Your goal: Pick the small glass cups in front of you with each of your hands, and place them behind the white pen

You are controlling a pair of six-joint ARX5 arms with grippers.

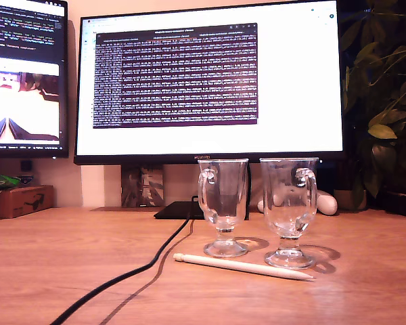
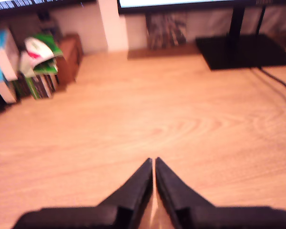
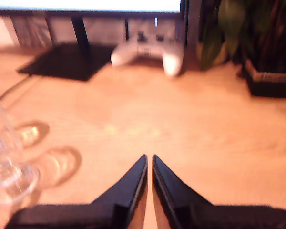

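Both glass cups (image 1: 222,203) (image 1: 289,206) already upright on desk (image 1: 68,257) at 12 o'clock of white pen (image 1: 243,266), jaws of my first gripper (image 2: 154,161) and second gripper (image 3: 149,157) closed, empty; risk: second clipping nearby cup, tipping it.

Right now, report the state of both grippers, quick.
My first gripper: shut, holding nothing, over bare desk.
My second gripper: shut, holding nothing; a glass cup stands off to the side, untouched.
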